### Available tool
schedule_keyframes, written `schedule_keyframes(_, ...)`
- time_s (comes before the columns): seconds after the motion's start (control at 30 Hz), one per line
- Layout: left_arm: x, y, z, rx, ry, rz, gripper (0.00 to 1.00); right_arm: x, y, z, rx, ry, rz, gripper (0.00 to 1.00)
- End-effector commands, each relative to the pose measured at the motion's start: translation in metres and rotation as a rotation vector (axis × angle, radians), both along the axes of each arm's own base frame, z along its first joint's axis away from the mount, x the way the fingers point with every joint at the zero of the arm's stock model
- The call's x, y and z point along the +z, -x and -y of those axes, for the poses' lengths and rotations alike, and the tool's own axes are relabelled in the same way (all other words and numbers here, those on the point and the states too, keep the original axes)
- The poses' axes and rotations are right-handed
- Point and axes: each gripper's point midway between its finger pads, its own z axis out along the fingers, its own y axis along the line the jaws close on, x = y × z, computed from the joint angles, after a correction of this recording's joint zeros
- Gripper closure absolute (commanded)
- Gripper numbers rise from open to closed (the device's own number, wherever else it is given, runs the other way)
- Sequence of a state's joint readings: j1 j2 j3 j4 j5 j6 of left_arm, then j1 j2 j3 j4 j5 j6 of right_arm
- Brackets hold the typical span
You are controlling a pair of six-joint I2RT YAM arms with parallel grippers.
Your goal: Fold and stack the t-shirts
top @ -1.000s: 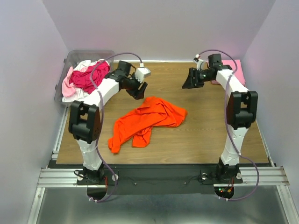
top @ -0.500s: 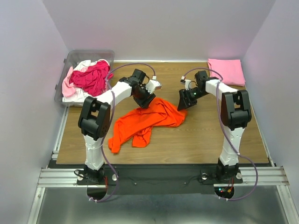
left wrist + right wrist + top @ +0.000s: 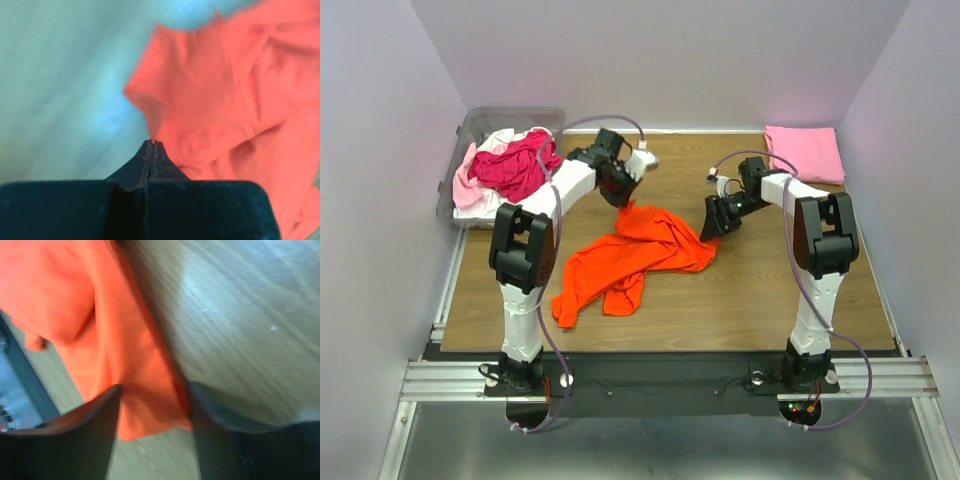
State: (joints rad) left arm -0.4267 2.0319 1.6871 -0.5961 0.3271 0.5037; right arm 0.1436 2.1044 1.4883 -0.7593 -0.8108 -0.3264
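Toward the middle of the tabletop [image 3: 770, 290], slightly nearer the near edge: orange shirt [image 3: 635, 255], crumpled, one end trailing toward the near left corner. Pinched at its far edge by the left claw [image 3: 623, 198], jaws pressed together on a thin peak of cloth and raising it just off the wood. Straddled at its right edge by the right claw [image 3: 712, 226], jaws apart, hem lying between them, nothing gripped yet. Folded flat in the far right corner: pink shirt [image 3: 805, 152]. Heaped in the clear bin [image 3: 510, 116] off the far left corner: magenta shirt [image 3: 510, 165] over paler shirts [image 3: 470, 185].

Risks, by judgement only. Thin pinch on the left: likely to slip under a quick pull, dropping the cloth back in a heap. Could be holding a chance fold rather than a shoulder or hem, so spreading may twist instead of flatten. On the right: may close on bunched layers, scrape the wood beneath, or miss entirely, with the hem dragged away by the left lift. Uneven pulling from both sides: cloth stretched or bunched, possibly swept toward the pink shirt and disturbing it.
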Motion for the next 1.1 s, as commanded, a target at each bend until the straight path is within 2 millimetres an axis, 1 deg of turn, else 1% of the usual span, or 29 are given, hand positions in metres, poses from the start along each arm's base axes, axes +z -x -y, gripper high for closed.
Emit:
schedule_keyframes(0.0, 0.129, -0.029, 0.008, -0.009, 0.235, 0.178, 1.00, 0.007, 0.002, -0.005, 0.034, -0.006, 0.030, 0.32)
schedule_keyframes(0.03, 0.172, -0.032, 0.013, -0.042, 0.287, 0.254, 1.00, 0.008, -0.001, -0.006, 0.033, -0.002, 0.039, 0.30)
schedule_keyframes(0.07, 0.193, -0.023, 0.022, -0.111, 0.344, 0.263, 1.00, 0.006, -0.005, -0.005, 0.027, 0.012, 0.044, 0.30)
schedule_keyframes(0.1, 0.223, -0.013, 0.023, -0.167, 0.362, 0.301, 1.00, 0.009, -0.016, -0.005, 0.014, 0.018, 0.073, 0.29)
schedule_keyframes(0.13, 0.239, -0.004, 0.025, -0.203, 0.385, 0.315, 1.00, 0.010, -0.021, -0.004, 0.008, 0.034, 0.092, 0.29)
schedule_keyframes(0.17, 0.250, 0.012, 0.027, -0.250, 0.414, 0.298, 1.00, 0.014, -0.026, -0.003, 0.003, 0.041, 0.119, 0.29)
schedule_keyframes(0.2, 0.261, 0.019, 0.027, -0.276, 0.424, 0.316, 1.00, 0.019, -0.035, -0.002, -0.002, 0.048, 0.157, 0.29)
schedule_keyframes(0.23, 0.280, 0.030, 0.025, -0.305, 0.431, 0.365, 1.00, 0.025, -0.043, 0.001, -0.006, 0.060, 0.196, 0.29)
schedule_keyframes(0.33, 0.303, 0.045, 0.018, -0.325, 0.435, 0.425, 1.00, 0.046, -0.056, 0.006, 0.019, 0.067, 0.311, 0.28)
schedule_keyframes(0.37, 0.319, 0.055, 0.014, -0.330, 0.439, 0.469, 1.00, 0.051, -0.058, 0.006, 0.033, 0.061, 0.338, 0.27)
schedule_keyframes(0.4, 0.328, 0.055, 0.013, -0.325, 0.444, 0.502, 1.00, 0.057, -0.059, 0.005, 0.067, 0.052, 0.383, 0.27)
schedule_keyframes(0.43, 0.341, 0.062, 0.010, -0.323, 0.450, 0.538, 1.00, 0.061, -0.057, 0.000, 0.091, 0.013, 0.394, 0.26)
schedule_keyframes(0.47, 0.347, 0.062, 0.007, -0.304, 0.447, 0.559, 1.00, 0.064, -0.057, -0.003, 0.108, -0.007, 0.407, 0.26)
schedule_keyframes(0.53, 0.367, 0.064, 0.003, -0.295, 0.456, 0.619, 1.00, 0.062, -0.054, -0.013, 0.149, -0.055, 0.410, 0.26)
schedule_keyframes(0.63, 0.381, 0.069, 0.000, -0.295, 0.459, 0.656, 1.00, 0.060, -0.055, -0.029, 0.201, -0.086, 0.431, 0.25)
schedule_keyframes(0.67, 0.384, 0.071, -0.001, -0.298, 0.459, 0.664, 1.00, 0.053, -0.058, -0.033, 0.205, -0.087, 0.426, 0.25)
schedule_keyframes(0.77, 0.381, 0.077, -0.004, -0.309, 0.443, 0.665, 1.00, 0.048, -0.084, -0.042, 0.172, -0.091, 0.491, 0.25)
schedule_keyframes(0.8, 0.380, 0.078, -0.005, -0.310, 0.435, 0.667, 1.00, 0.055, -0.094, -0.045, 0.162, -0.103, 0.505, 0.25)
schedule_keyframes(0.87, 0.379, 0.082, -0.007, -0.309, 0.429, 0.666, 1.00, 0.057, -0.096, -0.057, 0.176, -0.144, 0.493, 0.25)
schedule_keyframes(0.9, 0.378, 0.081, -0.009, -0.302, 0.422, 0.668, 1.00, 0.053, -0.095, -0.062, 0.184, -0.158, 0.481, 0.25)
schedule_keyframes(0.93, 0.377, 0.081, -0.010, -0.293, 0.419, 0.665, 1.00, 0.054, -0.086, -0.076, 0.221, -0.184, 0.475, 0.25)
schedule_keyframes(1.0, 0.380, 0.082, -0.012, -0.287, 0.418, 0.676, 1.00, 0.050, -0.070, -0.092, 0.280, -0.205, 0.471, 0.25)
schedule_keyframes(1.03, 0.381, 0.082, -0.013, -0.281, 0.416, 0.678, 1.00, 0.050, -0.056, -0.107, 0.324, -0.219, 0.467, 0.26)
schedule_keyframes(1.07, 0.381, 0.081, -0.015, -0.272, 0.415, 0.679, 1.00, 0.042, -0.040, -0.113, 0.350, -0.233, 0.437, 0.26)
